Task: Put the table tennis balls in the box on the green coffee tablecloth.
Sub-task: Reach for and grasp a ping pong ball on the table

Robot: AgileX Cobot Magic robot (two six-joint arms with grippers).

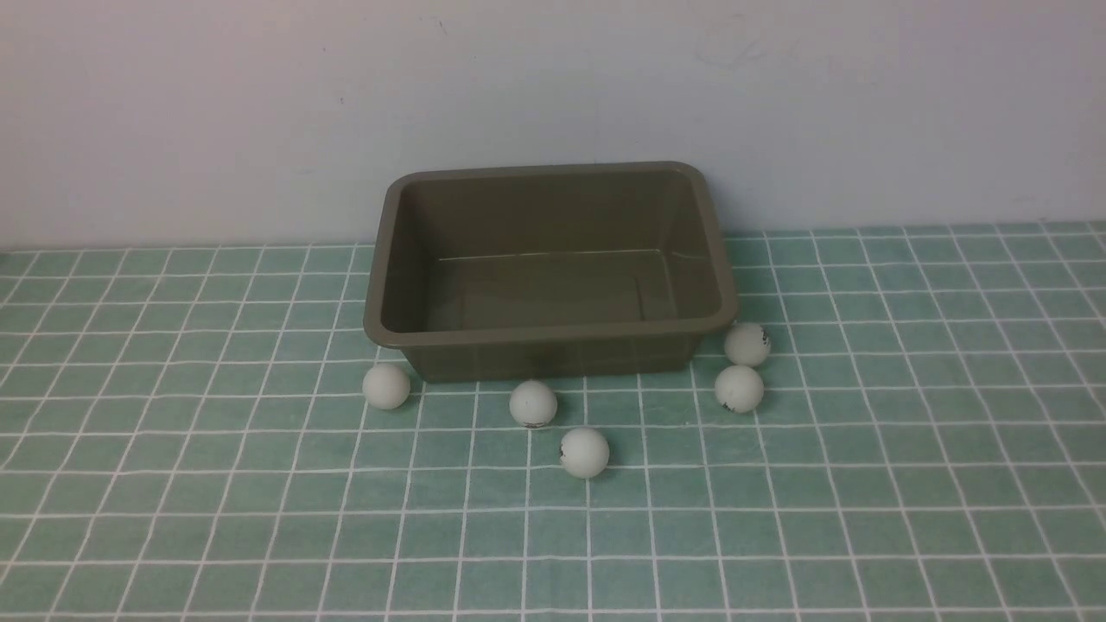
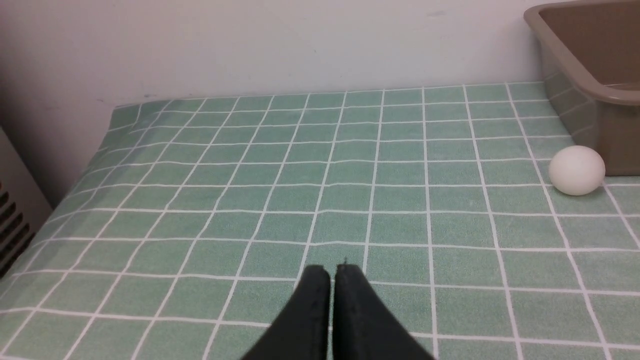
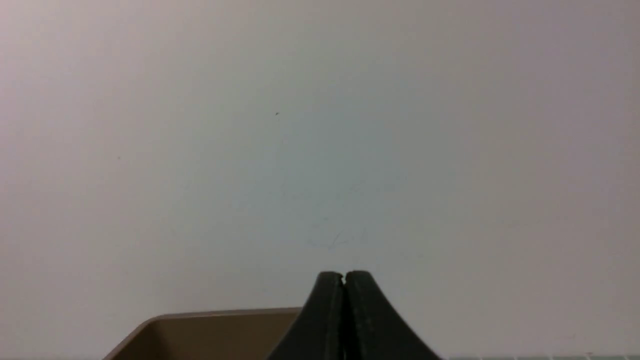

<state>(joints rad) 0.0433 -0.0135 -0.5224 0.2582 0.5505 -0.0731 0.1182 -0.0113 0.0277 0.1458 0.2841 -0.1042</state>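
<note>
The olive-brown box (image 1: pixel 553 339) stands empty on the green coffee tablecloth (image 1: pixel 259 518), against the back wall. Several white table tennis balls lie on the cloth in front of it: one at its left front corner (image 1: pixel 386 385), two near the middle (image 1: pixel 532 403) (image 1: pixel 584 452), two at its right front corner (image 1: pixel 746 344) (image 1: pixel 739 388). Neither arm shows in the front view. My left gripper (image 2: pixel 332 270) is shut and empty above the cloth, with one ball (image 2: pixel 576 170) and the box's corner (image 2: pixel 590 90) far off to its side. My right gripper (image 3: pixel 344 275) is shut and empty, facing the wall over the box's rim (image 3: pixel 220 316).
A pale wall (image 1: pixel 553 104) rises right behind the box. In the left wrist view the cloth ends at a table edge (image 2: pixel 107 130), with a vented panel (image 2: pixel 10 225) beyond it.
</note>
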